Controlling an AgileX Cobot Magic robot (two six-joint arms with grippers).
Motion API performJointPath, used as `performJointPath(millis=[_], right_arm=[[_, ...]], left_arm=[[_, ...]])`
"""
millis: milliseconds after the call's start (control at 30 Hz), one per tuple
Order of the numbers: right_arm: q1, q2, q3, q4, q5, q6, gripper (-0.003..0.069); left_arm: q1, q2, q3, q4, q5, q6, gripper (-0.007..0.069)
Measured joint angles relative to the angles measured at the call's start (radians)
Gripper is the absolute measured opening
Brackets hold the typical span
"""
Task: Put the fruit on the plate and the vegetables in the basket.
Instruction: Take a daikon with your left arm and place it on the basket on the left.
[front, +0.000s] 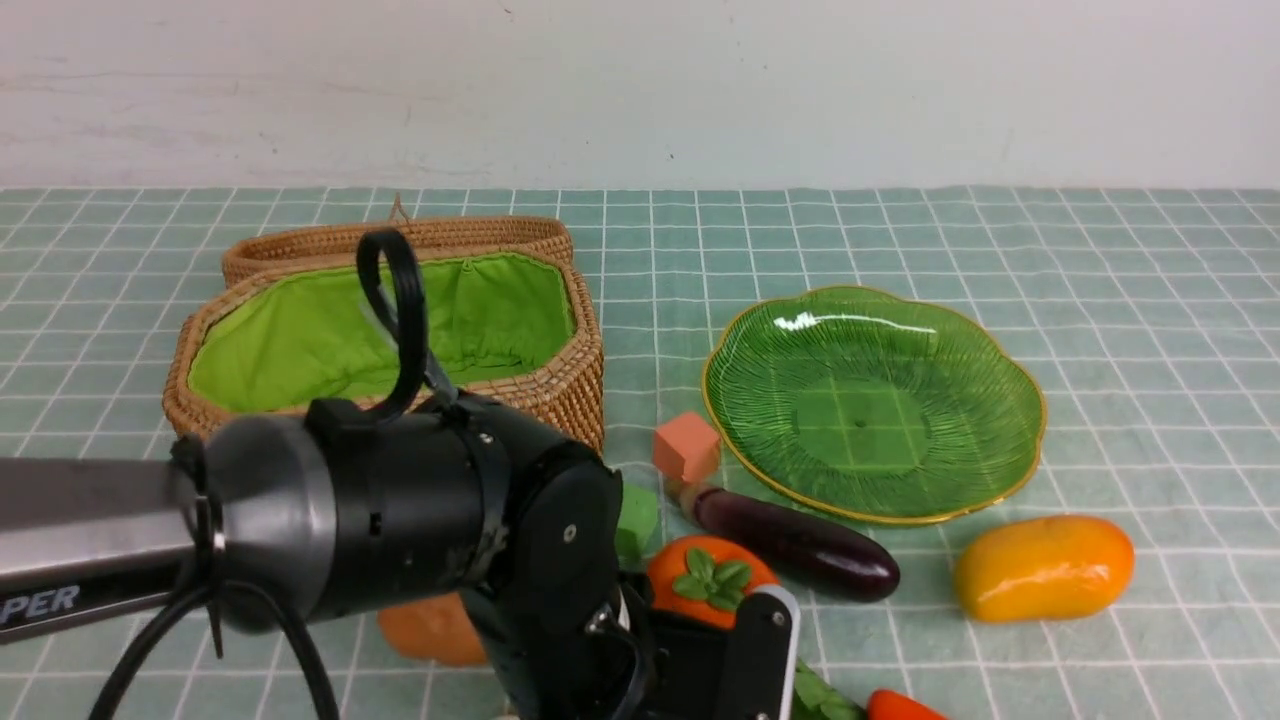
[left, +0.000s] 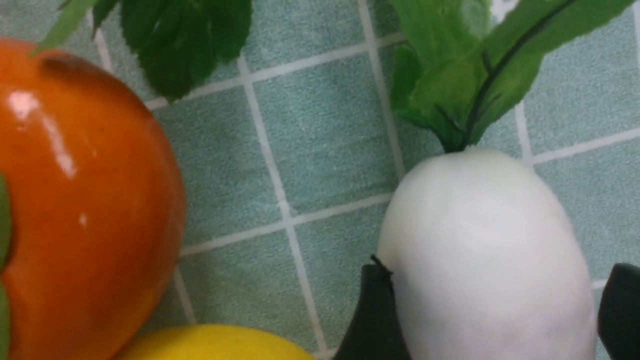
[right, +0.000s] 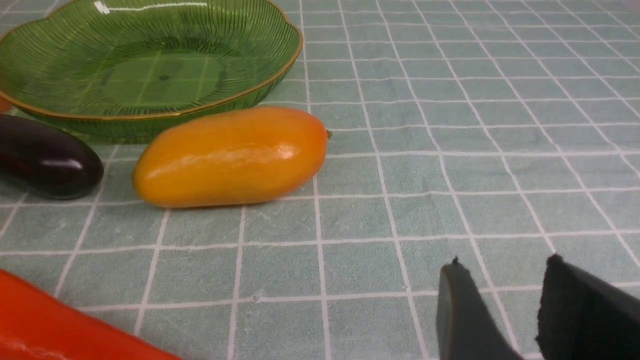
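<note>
Where the left gripper (left: 497, 270) hangs low over the checked cloth (left: 325, 150), its jaws stand wide astride the white radish (left: 485, 240). One finger (left: 372, 315) touches the skin; the other shows a sliver of cloth between. The radish leaves (left: 450, 75) fan out past the fingertips. Off to one side, near but apart from the radish: the persimmon (left: 85, 200), with the lemon (left: 210, 347) pressed against it.

Farther ahead, front view: the eggplant (front: 800, 545), a pink cube (front: 686, 446), then the plate (front: 1020, 470). Well ahead and leftward is the basket (front: 560, 390), its lid (front: 300, 245) off behind it, green lining showing. The left arm (front: 100, 520) reads "PER" (front: 40, 603); the rest runs off the edge.

On the right gripper (right: 505, 265), the jaws are parted narrowly, nothing between, over cloth. Ahead of it the mango (right: 230, 157) lies on the cloth, just beside the plate's wall. The eggplant's tip shows beyond the mango. Close by, mostly cut off, is the red-orange piece (right: 60, 330).
</note>
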Motion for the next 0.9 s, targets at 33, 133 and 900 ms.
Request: performJointPath(millis=[33, 133, 900], right_arm=[[0.0, 0.0, 0.0, 0.0, 0.0, 0.0, 0.0241], [0.0, 0.0, 0.0, 0.0, 0.0, 0.0, 0.0241], [0.0, 0.0, 0.0, 0.0, 0.0, 0.0, 0.0241]], left_arm=[[0.0, 0.0, 0.0, 0.0, 0.0, 0.0, 0.0519], [0.0, 0.006, -0.004, -0.005, 0.016, 0.0, 0.0462], [0.151, -0.12, -0.342, 0.035, 0.368, -0.119, 0.0462]])
